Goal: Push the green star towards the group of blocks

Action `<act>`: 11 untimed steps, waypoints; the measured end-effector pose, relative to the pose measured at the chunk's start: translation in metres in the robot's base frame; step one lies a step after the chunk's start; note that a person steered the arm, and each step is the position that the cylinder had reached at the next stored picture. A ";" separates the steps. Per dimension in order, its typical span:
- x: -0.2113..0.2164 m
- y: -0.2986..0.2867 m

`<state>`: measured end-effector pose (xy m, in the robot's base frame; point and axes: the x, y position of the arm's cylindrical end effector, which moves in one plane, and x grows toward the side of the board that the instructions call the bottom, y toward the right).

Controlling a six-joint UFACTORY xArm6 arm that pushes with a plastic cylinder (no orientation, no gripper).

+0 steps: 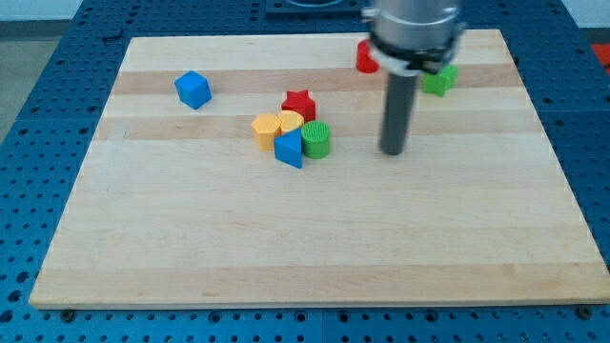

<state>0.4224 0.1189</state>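
The green star [439, 80] sits near the board's [315, 248] top right, half hidden by my arm; my tip [393, 151], which has no jaws to open or close, rests below-left of it, between it and the cluster around the green cylinder [316, 140], so I'd judge it must circle behind.

Cluster of five blocks [291, 131] left of centre on board [315, 248]; tip [393, 151] just right; star [439, 80] upper right; lone cube [193, 90] upper left.

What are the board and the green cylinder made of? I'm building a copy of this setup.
The pale rectangular board looks like matte wood: plank seams and grain show. The green ribbed cylinder looks like plastic, perhaps 3D-printed, judging by its ridged sides and uniform colour.
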 end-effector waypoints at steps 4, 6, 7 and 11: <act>-0.131 0.093; -0.130 0.081; -0.129 0.067; -0.055 -0.058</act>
